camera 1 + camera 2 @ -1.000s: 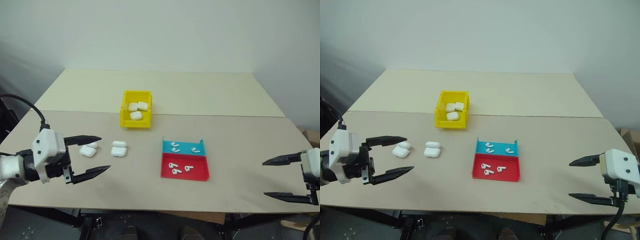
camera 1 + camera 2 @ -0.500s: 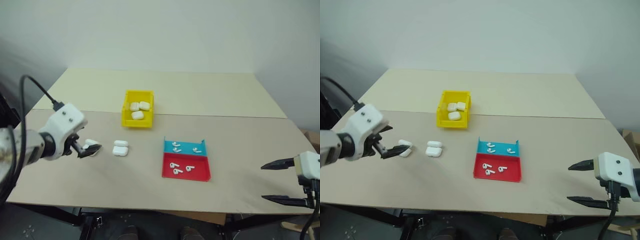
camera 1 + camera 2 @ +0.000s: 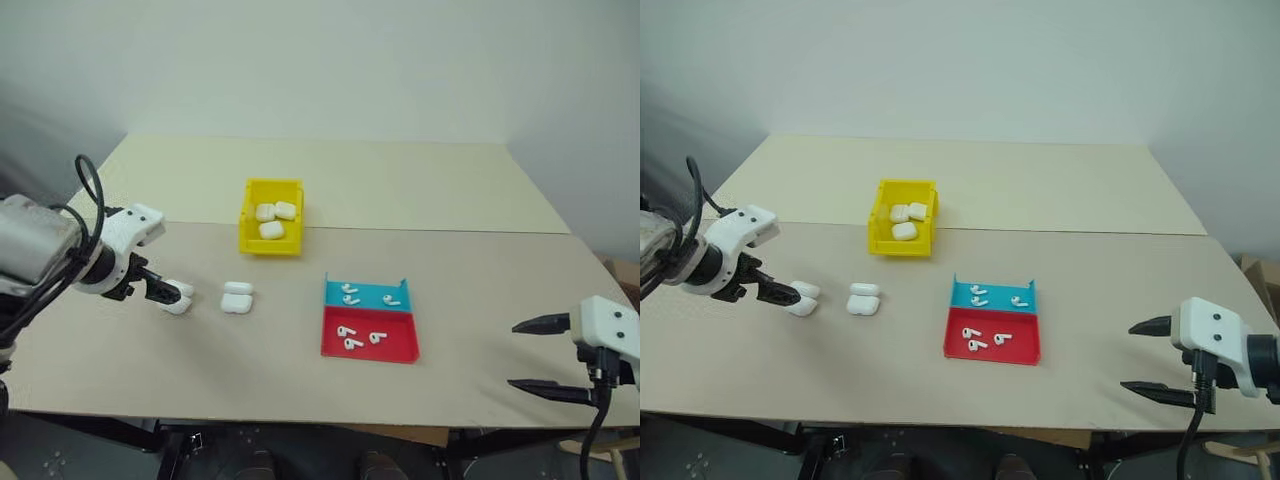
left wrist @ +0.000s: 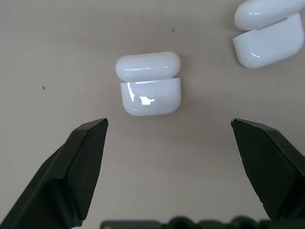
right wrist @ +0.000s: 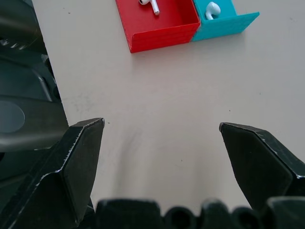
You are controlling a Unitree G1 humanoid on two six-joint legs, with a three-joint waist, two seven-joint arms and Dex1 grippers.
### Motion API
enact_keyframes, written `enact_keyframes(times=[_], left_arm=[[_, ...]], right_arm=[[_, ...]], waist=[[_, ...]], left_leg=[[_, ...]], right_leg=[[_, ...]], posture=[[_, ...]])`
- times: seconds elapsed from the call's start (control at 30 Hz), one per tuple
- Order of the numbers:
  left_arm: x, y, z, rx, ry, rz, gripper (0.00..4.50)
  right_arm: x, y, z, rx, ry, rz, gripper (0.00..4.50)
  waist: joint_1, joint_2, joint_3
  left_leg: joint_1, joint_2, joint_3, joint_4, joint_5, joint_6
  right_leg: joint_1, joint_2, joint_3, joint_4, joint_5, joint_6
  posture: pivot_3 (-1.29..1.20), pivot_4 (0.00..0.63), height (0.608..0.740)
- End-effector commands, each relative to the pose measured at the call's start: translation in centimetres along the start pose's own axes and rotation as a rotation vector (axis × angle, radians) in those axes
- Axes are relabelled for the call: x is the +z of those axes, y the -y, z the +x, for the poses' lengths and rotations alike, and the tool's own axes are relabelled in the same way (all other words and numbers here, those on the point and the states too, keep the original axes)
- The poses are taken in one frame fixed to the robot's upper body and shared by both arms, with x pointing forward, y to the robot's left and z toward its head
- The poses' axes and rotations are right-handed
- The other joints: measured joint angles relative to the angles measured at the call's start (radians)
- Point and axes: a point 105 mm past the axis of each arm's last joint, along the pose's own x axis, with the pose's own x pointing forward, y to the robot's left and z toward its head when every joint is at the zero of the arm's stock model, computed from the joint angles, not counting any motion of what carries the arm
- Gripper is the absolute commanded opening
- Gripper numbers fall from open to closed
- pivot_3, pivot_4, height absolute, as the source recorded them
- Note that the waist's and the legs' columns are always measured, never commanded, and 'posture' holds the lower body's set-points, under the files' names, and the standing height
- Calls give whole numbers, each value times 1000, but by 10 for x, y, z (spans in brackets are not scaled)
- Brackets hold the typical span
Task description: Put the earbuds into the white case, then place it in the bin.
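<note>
Approach stage: left gripper [image 4: 169, 125] poised over white case [image 4: 148, 84], nothing gripped yet.

Jaws of left gripper spread wide, case lying on the table [image 3: 450, 200] between and just ahead of the tips, apart from both; lid looks ajar. Second case [image 3: 237, 298] near, to its right. Right gripper [image 3: 528, 355] also spread wide, empty, at table's right edge, well apart from red-and-blue tray [image 3: 368, 345] w/ earbuds [image 3: 348, 333] loose inside. Bin [image 3: 271, 240] behind, already holding three cases. Risks, as judged: glossy rounded shell may squirt out if jaws close off-centre; a grip across the lid could snap it shut before buds go in; neighbour case may get nudged.
</note>
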Motion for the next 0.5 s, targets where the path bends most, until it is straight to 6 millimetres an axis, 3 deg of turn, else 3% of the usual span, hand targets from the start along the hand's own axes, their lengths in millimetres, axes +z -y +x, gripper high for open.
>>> enact_keyframes(times=[0.03, 0.2, 0.5], left_arm=[[3, -12, 1, 7, -7, -8, 4500], [4, -22, 17, 5, -47, 0, 4500], [13, -17, 38, -28, -93, 17, 4500]], right_arm=[[4, 1, 0, -16, 2, -8, 4471], [2, 0, 4, -33, -7, 1, 4471], [0, 1, 3, -58, -21, 20, 4471]], waist=[[1, 0, 0], [1, 0, 0], [1, 0, 0]], left_leg=[[0, 0, 0, 0, 0, 0], [0, 0, 0, 1, 0, 0], [-2, 0, -1, 2, 0, 0]], right_leg=[[0, 0, 0, 0, 0, 0], [0, 0, 0, 0, 0, 0], [-1, 0, -1, 0, 0, 0]], posture=[[0, 150, 740], [0, 150, 740], [0, 150, 740]])
